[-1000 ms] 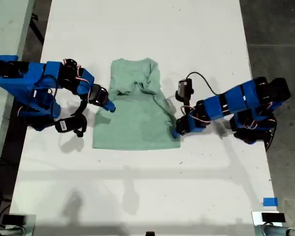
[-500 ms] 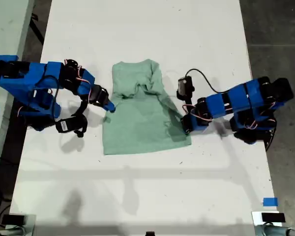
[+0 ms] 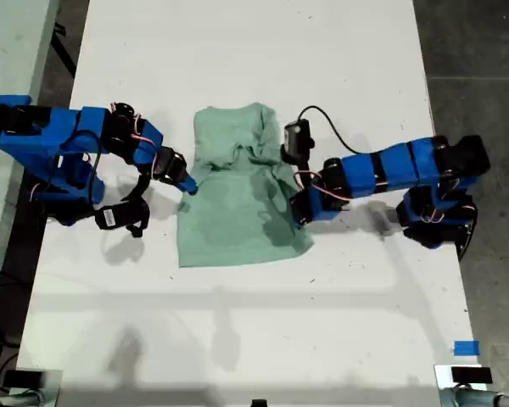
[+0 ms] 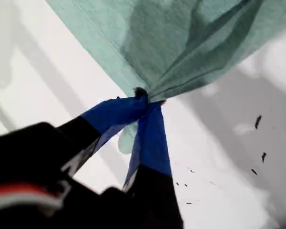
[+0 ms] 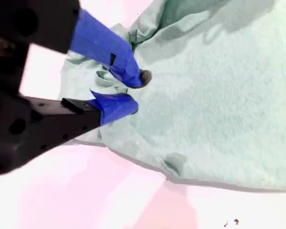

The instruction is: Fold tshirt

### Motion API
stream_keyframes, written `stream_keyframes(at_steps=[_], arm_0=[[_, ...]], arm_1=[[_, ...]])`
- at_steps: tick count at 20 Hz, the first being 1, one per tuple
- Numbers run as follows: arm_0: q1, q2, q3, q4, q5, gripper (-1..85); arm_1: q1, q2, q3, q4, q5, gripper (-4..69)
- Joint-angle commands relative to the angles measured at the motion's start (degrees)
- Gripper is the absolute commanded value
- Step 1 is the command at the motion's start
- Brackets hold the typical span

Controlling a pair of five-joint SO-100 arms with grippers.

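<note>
The pale mint-green tshirt [image 3: 233, 216] lies wrinkled in the middle of the white table [image 3: 237, 339], partly folded. My first gripper [image 3: 299, 214] reaches in from the exterior view's right and is shut on the tshirt's edge, which it holds lifted. In the first wrist view its blue fingertips [image 4: 144, 98] pinch the cloth [image 4: 181, 38], which stretches away like a tent. My second gripper [image 3: 188, 185] comes from the exterior view's left to the opposite edge. Its fingers [image 5: 133, 93] stand close together around bunched tshirt cloth [image 5: 219, 105].
Both blue arm bases stand on the table, one at the exterior view's left [image 3: 42, 153], one at its right [image 3: 445, 186]. A black cable [image 3: 339, 140] loops above the first arm. Blue tape [image 3: 465, 348] marks the table near the exterior view's lower right.
My first gripper dragged the tshirt's edge toward the exterior view's right, then carried it back left over the cloth. The tshirt's lower corner shifted right. My second gripper stayed put.
</note>
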Motion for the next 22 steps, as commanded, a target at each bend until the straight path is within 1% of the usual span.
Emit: stream_keyframes(at_steps=[1, 5, 6, 8, 9, 10, 12, 13, 15, 18, 20, 22], arm_0=[[0.44, 0.18, -3.78, 0.7, -0.53, 5.1], [0.44, 0.0, -3.78, 0.79, -0.53, 5.2], [0.44, -0.09, -3.87, 0.88, -0.53, 5.2], [0.62, -0.18, -4.22, 1.32, -0.53, 5.2], [0.79, -0.18, -4.48, 1.49, -0.62, 5.2], [0.88, -0.26, -4.48, 1.49, -0.79, 5.3], [1.32, -0.79, -4.57, 1.32, -1.41, 6.3], [1.58, -1.14, -4.75, 1.32, -1.93, 6.9], [2.02, -1.58, -5.8, 1.93, -2.55, 7.3], [2.46, -1.67, -9.05, 7.38, -4.22, 7.7], [3.08, -1.05, -10.9, 10.99, -5.54, 9.4], [3.52, -0.09, -8.53, 11.07, -6.86, 12.0]], arm_1=[[0.35, -5.54, -10.63, -1.14, -1.76, -0.7], [0.7, -18.54, -15.91, -9.4, -2.2, -0.7], [0.7, -22.41, -17.67, -10.46, -1.67, -0.7], [0.7, -27.51, -20.65, -10.63, -0.88, -0.1], [0.62, -28.65, -21.62, -10.63, -1.49, 9.3], [0.53, -29.44, -23.03, -9.49, -1.93, 14.0], [0.53, -29.97, -24.35, -7.12, -1.93, 20.4], [0.26, -29.97, -24.61, -6.59, -3.52, 28.2], [-0.18, -29.18, -26.54, -2.37, -3.69, 27.7], [-0.97, -26.1, -33.57, 7.03, -5.36, 27.5], [-1.14, -21.36, -34.63, 10.28, -6.59, 27.2], [-0.88, -16.88, -34.54, 13.36, -7.65, 26.6]])
